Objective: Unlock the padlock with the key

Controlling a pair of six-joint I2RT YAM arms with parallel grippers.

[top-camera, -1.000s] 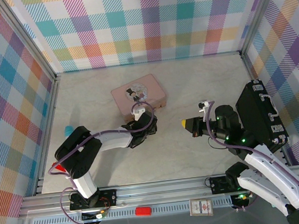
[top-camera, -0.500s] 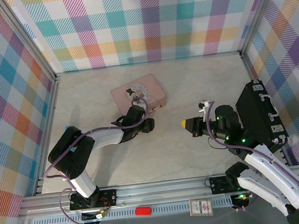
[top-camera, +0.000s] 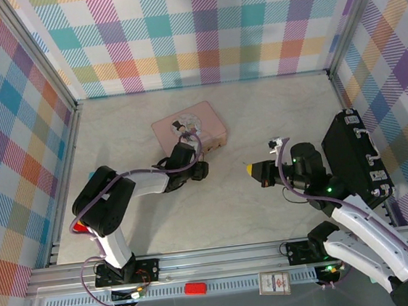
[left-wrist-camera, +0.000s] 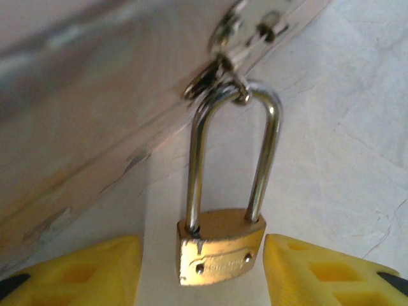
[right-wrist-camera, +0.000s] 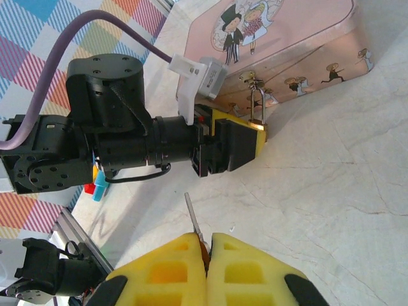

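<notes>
The brass padlock [left-wrist-camera: 220,248] hangs by its silver shackle [left-wrist-camera: 268,153] from the clasp on the front of the pink tin [top-camera: 187,129]. My left gripper [left-wrist-camera: 201,255] is open. Its yellow fingers [left-wrist-camera: 319,268] stand either side of the padlock body, the right one almost touching and the left one apart. From the right wrist the padlock [right-wrist-camera: 258,126] shows just beyond the left gripper [right-wrist-camera: 245,146]. My right gripper [right-wrist-camera: 207,239] is shut on the key [right-wrist-camera: 192,213], whose thin grey blade points at the left arm. It hovers right of the tin [top-camera: 252,168].
A black case [top-camera: 354,159] stands along the right wall behind the right arm. Plaid walls close in the marble table [top-camera: 273,116] on three sides. A red piece [top-camera: 195,288] and a small card [top-camera: 274,283] sit on the front rail.
The left arm has shifted its gripper slightly at the tin's front, and its jaws have narrowed around the padlock. The right gripper with the key has barely shifted.
</notes>
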